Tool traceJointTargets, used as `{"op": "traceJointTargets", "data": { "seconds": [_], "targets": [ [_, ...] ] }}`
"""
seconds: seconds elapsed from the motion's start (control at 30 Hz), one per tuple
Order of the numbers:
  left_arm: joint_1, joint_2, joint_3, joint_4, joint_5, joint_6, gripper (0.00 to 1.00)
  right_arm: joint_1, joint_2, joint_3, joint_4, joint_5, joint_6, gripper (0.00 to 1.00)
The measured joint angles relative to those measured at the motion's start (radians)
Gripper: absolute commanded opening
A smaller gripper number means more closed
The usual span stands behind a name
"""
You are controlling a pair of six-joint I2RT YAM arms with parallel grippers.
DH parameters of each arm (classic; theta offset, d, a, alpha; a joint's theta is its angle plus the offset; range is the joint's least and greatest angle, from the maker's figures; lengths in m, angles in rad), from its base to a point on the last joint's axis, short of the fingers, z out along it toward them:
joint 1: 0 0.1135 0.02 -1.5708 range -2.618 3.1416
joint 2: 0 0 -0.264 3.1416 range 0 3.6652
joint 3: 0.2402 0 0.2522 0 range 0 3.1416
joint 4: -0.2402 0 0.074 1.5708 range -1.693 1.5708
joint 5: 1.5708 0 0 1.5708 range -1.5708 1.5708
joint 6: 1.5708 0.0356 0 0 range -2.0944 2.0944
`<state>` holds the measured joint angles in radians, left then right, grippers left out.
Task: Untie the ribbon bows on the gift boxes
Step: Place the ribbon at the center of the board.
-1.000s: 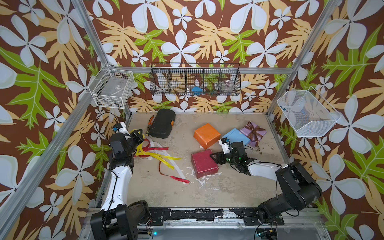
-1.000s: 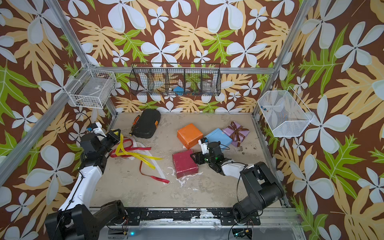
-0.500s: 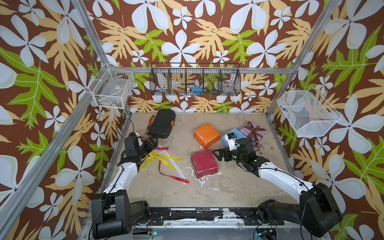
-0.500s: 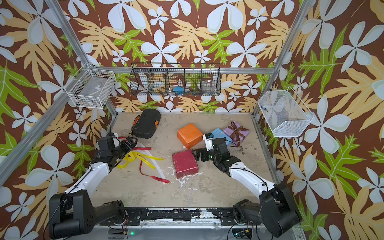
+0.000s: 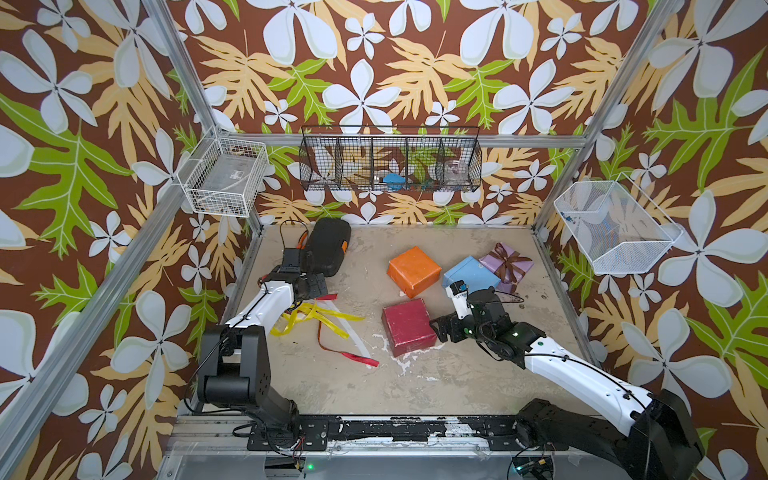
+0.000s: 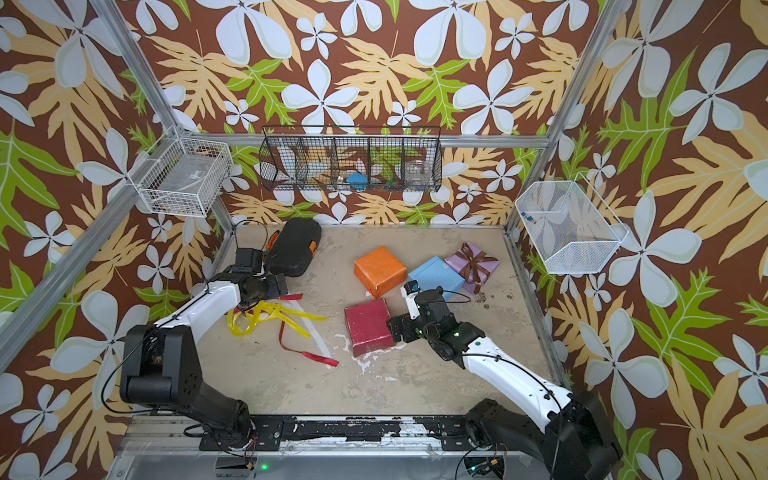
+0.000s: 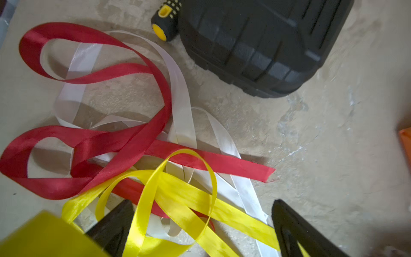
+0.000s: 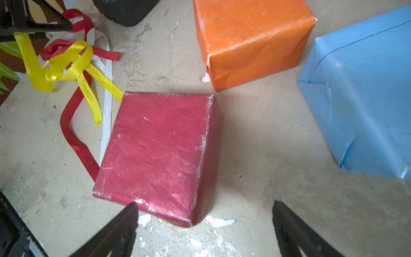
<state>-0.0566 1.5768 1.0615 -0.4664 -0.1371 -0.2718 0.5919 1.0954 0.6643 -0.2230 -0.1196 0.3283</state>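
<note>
- Three ribbons lie loose in a heap on the table near the left gripper: the red ribbon, the white ribbon and the yellow ribbon.
- A second ago the left gripper was shut and raised beside the wall with yellow ribbon trailing from it; now its jaws stand wide apart, low over the heap, and nothing is pinched between them, though yellow ribbon lies loosely across one finger in the left wrist view.
- That release suggests the yellow ribbon is finished with.
- The right gripper has also spread its jaws since a second ago; it hovers just beside the dark red box, holding nothing.
- The dark red box, the orange box and the blue box are bare of ribbon.
- Only the lilac box, at the far right next to the blue box, carries a tied brown bow.
- My judgement: three of four bows are undone, and the brown bow is the remaining job; the right arm sits nearer to it.
- The black case near the left gripper plays no part.
</note>
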Motion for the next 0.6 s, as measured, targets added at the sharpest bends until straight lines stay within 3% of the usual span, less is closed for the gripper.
{"op": "traceJointTargets", "data": {
  "seconds": [0.1,0.3,0.47,0.6],
  "targets": [
    [-0.016,-0.017,0.005,-0.038,-0.046,0.020,1.00,0.026,-0.045,-0.026,-0.035,0.014,0.001,0.80],
    [-0.056,-0.039,0.040,-0.078,-0.104,0.046,1.00,0.144,-0.090,-0.100,-0.092,0.010,0.039,0.80],
    [-0.127,0.139,0.088,-0.150,-0.119,0.071,1.00,0.204,0.010,-0.102,-0.051,0.012,0.092,0.76],
    [-0.137,0.116,0.066,-0.178,-0.124,0.075,1.00,0.216,0.085,-0.119,0.016,0.006,0.114,0.66]
  ]
}}
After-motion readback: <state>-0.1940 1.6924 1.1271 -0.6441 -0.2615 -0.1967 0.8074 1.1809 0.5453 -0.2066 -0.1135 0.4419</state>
